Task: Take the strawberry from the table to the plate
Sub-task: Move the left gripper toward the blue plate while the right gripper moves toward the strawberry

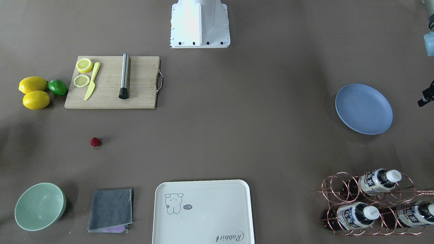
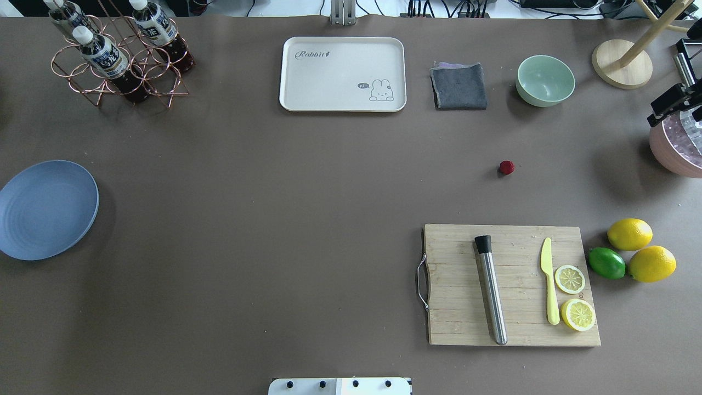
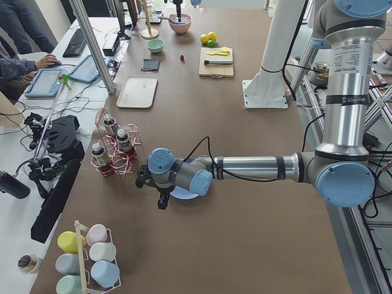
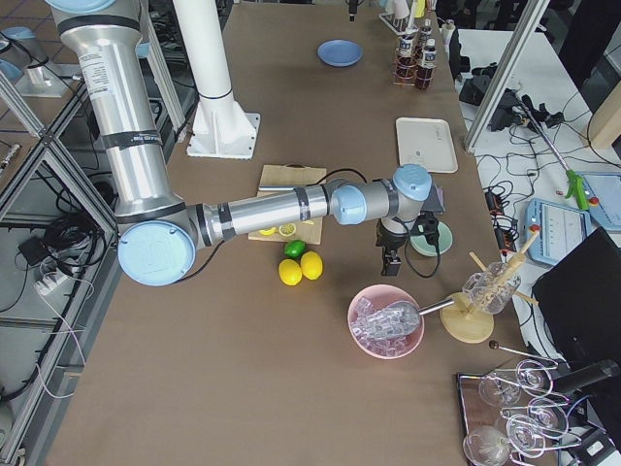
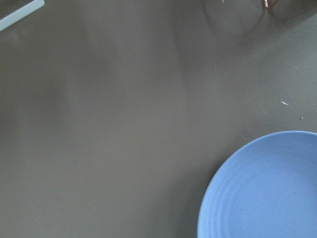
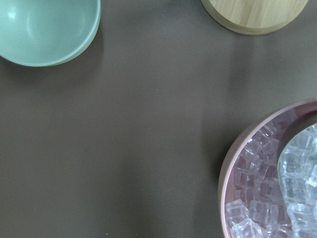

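Strawberry (image 2: 506, 167) lies on the counter (image 2: 274, 219) near the cutting board (image 2: 455, 274), well apart from the plate (image 2: 46, 208). Left jaws, right jaws: both wide open and empty. Hazard: off-centre closure may roll the round berry away; the long carry may drop it.

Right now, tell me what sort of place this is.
Probably a robotics lab. The left arm and right arm reach over a table staged with kitchen props, a cutting board and lemons, while a keyboard and tablet sit alongside.
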`<act>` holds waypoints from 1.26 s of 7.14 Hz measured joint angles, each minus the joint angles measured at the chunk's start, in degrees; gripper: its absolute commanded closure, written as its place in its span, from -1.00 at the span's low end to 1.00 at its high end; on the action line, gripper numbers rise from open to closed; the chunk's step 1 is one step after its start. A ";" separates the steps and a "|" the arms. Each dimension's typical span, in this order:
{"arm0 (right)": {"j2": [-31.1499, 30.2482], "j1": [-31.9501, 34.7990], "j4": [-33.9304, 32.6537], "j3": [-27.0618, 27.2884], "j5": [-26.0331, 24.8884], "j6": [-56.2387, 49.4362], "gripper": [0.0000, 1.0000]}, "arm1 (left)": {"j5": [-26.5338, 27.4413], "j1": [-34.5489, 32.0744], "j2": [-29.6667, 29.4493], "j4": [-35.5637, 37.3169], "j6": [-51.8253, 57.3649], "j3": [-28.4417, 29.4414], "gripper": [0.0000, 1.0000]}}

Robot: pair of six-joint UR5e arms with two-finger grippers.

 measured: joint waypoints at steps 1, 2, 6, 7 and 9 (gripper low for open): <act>-0.01 -0.82 0.00 0.59 0.00 0.07 -1.00 | 0.11 2.15 -0.01 -3.36 -2.64 1.51 -0.91; 0.01 -1.38 0.00 1.31 0.06 0.15 -1.00 | 0.16 3.46 -0.06 -8.26 -3.87 4.74 -0.83; 0.08 -2.06 0.00 2.10 1.27 0.85 -1.00 | 0.01 6.76 -0.31 -16.46 -5.33 10.54 -0.45; 0.08 -2.23 0.00 2.11 1.30 0.87 -1.00 | -0.05 7.44 -0.31 -16.90 -5.37 10.53 -0.37; 0.08 -2.43 0.00 2.17 1.32 0.87 -1.00 | -0.11 8.59 -0.24 -17.48 -5.41 10.55 -0.23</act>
